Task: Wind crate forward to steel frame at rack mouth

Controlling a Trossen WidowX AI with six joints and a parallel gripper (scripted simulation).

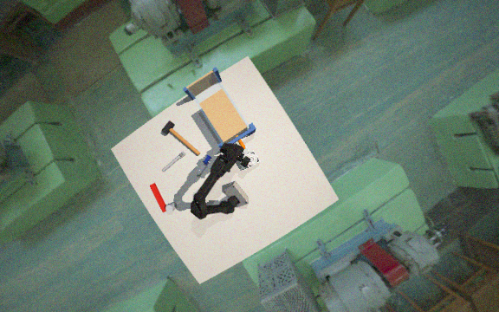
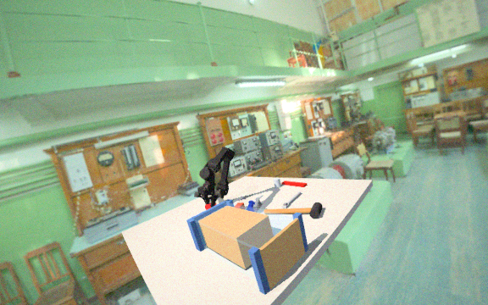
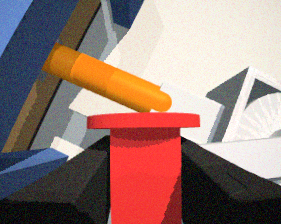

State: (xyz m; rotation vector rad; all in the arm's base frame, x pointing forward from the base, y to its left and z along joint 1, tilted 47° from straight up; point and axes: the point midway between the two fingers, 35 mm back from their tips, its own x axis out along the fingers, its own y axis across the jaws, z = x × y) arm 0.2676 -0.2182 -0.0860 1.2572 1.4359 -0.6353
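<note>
The tan crate (image 1: pixel 223 114) (image 2: pixel 231 220) sits flat in the clear-panelled cubby, close behind the blue front frame (image 1: pixel 251 129) (image 2: pixel 196 236) (image 3: pixel 13 55). Any small gap there cannot be told. An orange rod-like piece (image 3: pixel 116 85) (image 1: pixel 242 143) sticks out from the crate's front toward the winch. The white winch (image 1: pixel 255 159) (image 3: pixel 271 120) stands just outside the mouth, partly hidden by the arm. My gripper (image 3: pixel 141 144) (image 2: pixel 208 202) is shut on a red flanged handle (image 3: pixel 146 175) (image 2: pixel 208 207), beside the winch and the orange piece. The handle's lower end and the winch hole are hidden.
The cubby's tan end board (image 2: pixel 284 254) stands behind the crate, across a gap. A hammer (image 1: pixel 184 140) (image 2: pixel 288 211), a wrench (image 1: pixel 173 161) (image 2: pixel 292 200), a small blue piece (image 1: pixel 207 159) (image 2: pixel 251 206) and a red bar (image 1: pixel 158 198) (image 2: pixel 295 184) lie on the bench.
</note>
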